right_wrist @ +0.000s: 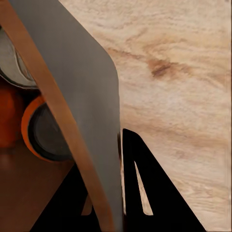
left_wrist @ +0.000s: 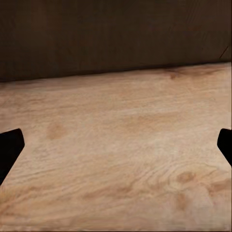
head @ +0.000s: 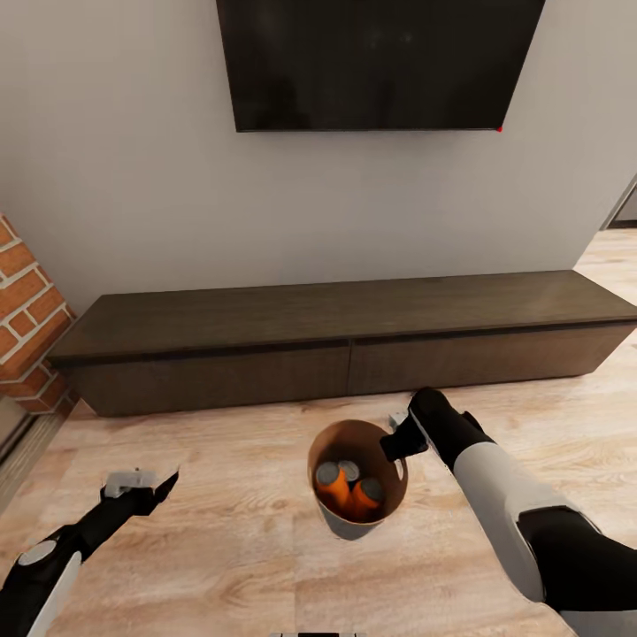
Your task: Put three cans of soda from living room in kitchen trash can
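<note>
Trash can point(head: 357, 522) on the wood plank floor point(head: 221, 548), just in front of the long dark low cabinet point(head: 345, 341). Three soda cans point(head: 347, 485) upright inside it, grey tops up, orange sides showing on two; third's colour unclear. Right gripper point(head: 400, 440) clamped on the can's rim at its far right side. Left gripper point(head: 146, 488) hovers above the floor well apart to the left, fingers spread, holding nothing. Wall TV point(head: 380, 62) above, brick fireplace point(head: 26, 318) at left.
</note>
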